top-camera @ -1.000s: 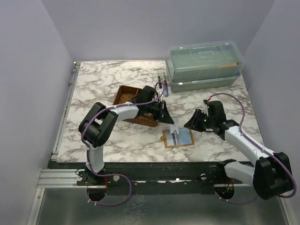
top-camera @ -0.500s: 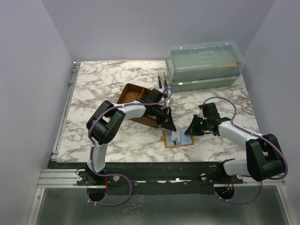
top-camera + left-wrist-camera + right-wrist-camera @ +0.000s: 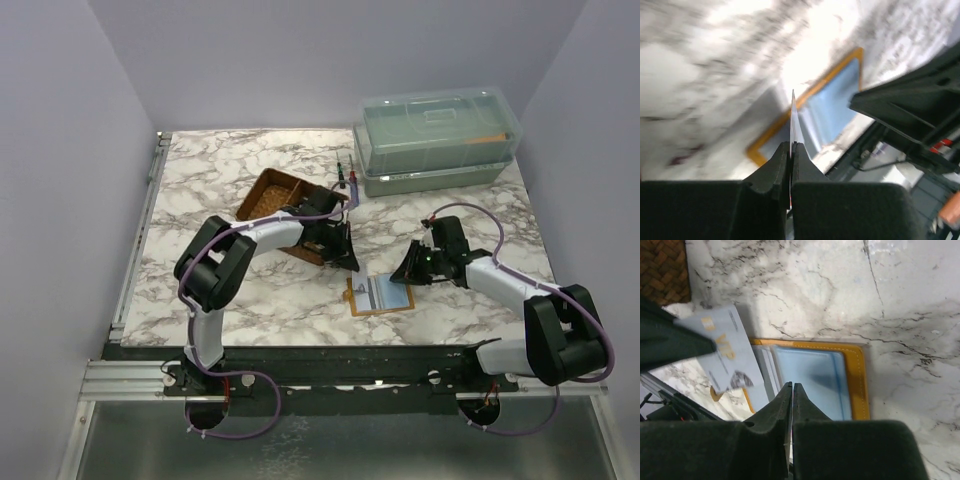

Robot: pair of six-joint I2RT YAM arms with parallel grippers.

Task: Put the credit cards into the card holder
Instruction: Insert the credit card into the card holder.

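Nearest you, the card holder (image 3: 381, 296) lies open, blue pockets up. Your right gripper (image 3: 791, 386) is clenched on nothing visible, tips low over the pocket face. Just beyond, your left gripper (image 3: 791, 145) pinches a credit card (image 3: 727, 352) above the holder's far left corner. You're at the insertion step: next, line the card's edge with a slot and slide it in.
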